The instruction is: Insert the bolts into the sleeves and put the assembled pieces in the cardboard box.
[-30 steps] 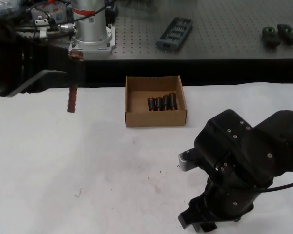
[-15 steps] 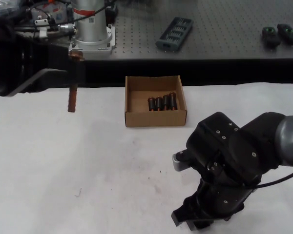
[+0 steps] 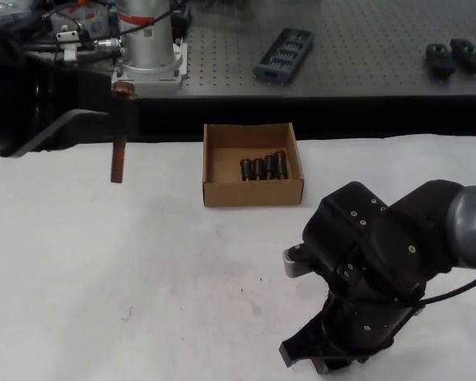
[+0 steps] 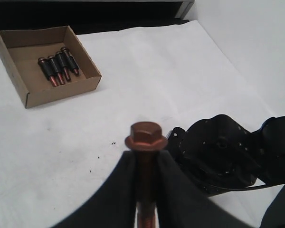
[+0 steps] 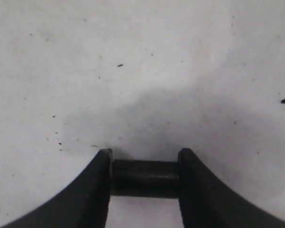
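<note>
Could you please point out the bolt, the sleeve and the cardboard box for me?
bolt (image 4: 146, 137), left wrist view, on its hexagonal head.
sleeve (image 5: 145, 178), right wrist view, on the middle of its dark body.
cardboard box (image 3: 252, 193), high view, on its front wall.

Bare white cloth (image 3: 143, 270) spans the high view's lower left and centre. At upper centre stands the open cardboard box (image 3: 252, 194), with assembled pieces (image 3: 262, 167) filling its right half. The left gripper (image 3: 125, 107) hangs a bolt (image 3: 117, 163) at upper left. The right arm (image 3: 381, 262) blocks the lower right, its gripper (image 5: 145, 159) clamping a sleeve (image 5: 145, 179).
</note>
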### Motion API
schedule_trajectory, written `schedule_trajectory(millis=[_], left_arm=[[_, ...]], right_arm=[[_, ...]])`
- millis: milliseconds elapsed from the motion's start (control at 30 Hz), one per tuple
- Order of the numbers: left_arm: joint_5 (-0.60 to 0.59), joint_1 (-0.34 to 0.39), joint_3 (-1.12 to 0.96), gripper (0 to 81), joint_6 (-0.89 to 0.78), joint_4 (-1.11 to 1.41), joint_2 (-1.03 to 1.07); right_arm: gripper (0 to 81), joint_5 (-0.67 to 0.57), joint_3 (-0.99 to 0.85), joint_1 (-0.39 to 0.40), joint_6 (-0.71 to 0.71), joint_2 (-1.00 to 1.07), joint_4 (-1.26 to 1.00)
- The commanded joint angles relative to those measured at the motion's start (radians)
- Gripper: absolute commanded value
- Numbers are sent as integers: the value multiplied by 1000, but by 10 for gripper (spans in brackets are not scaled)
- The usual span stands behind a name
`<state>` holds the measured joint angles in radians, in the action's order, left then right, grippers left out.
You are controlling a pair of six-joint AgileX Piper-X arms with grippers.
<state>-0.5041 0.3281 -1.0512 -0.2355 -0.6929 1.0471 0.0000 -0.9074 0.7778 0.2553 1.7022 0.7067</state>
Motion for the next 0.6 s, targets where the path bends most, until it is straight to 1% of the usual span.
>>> schedule_trajectory(millis=[0, 67, 233, 300, 367, 400, 467, 567], left_arm=[[-1, -2, -3, 6, -12, 14, -15], [-1, -2, -3, 6, -12, 14, -15], [-1, -2, -3, 6, -12, 14, -15], [-1, -2, -3, 6, -12, 14, -15], [-1, -2, -3, 6, -12, 14, -15], [-8, -2, -3, 6, -12, 14, -15], [-26, -2, -3, 6, -14, 14, -15], [-58, -2, -3, 6, -20, 14, -17]], right_arm=[[239, -10, -8, 5, -46, 5, -21], [215, -18, -8, 5, -210, 5, -64], [218, -17, -39, 2, -569, 5, -76], [218, -22, -42, 2, -791, 5, -82], [218, -7, -42, -1, -985, 5, -89], [218, 10, -42, -5, -1046, 9, -103], [218, 56, -42, -16, -1096, 18, -166], [218, 126, -47, -37, -1109, 31, -256]])
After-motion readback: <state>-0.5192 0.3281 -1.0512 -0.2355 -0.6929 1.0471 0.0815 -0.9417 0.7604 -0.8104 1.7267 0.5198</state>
